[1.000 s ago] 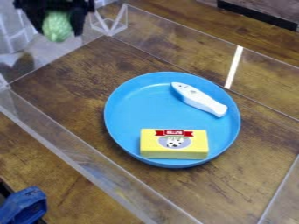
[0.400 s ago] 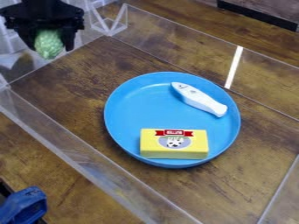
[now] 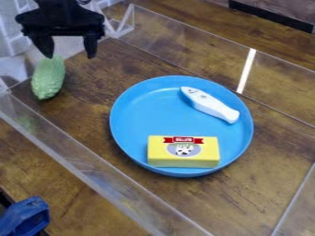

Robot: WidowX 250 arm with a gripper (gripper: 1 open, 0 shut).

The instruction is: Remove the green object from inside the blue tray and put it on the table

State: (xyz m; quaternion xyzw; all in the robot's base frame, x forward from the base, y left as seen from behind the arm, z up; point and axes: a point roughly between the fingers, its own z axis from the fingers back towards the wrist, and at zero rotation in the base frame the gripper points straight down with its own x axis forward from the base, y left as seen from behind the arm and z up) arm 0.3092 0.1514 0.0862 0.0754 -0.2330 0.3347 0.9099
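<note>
Your jaws wide, empty; green object (image 3: 48, 78) just below them on bench (image 3: 147, 55), outside blue tray (image 3: 129, 103). Only retreat left.

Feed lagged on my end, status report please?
Gripper open, above the green object. Green object on the table, left of the blue tray, outside it. Nothing in the way.

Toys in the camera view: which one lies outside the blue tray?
The green object, on the table left of the blue tray; the others lie inside.
</note>
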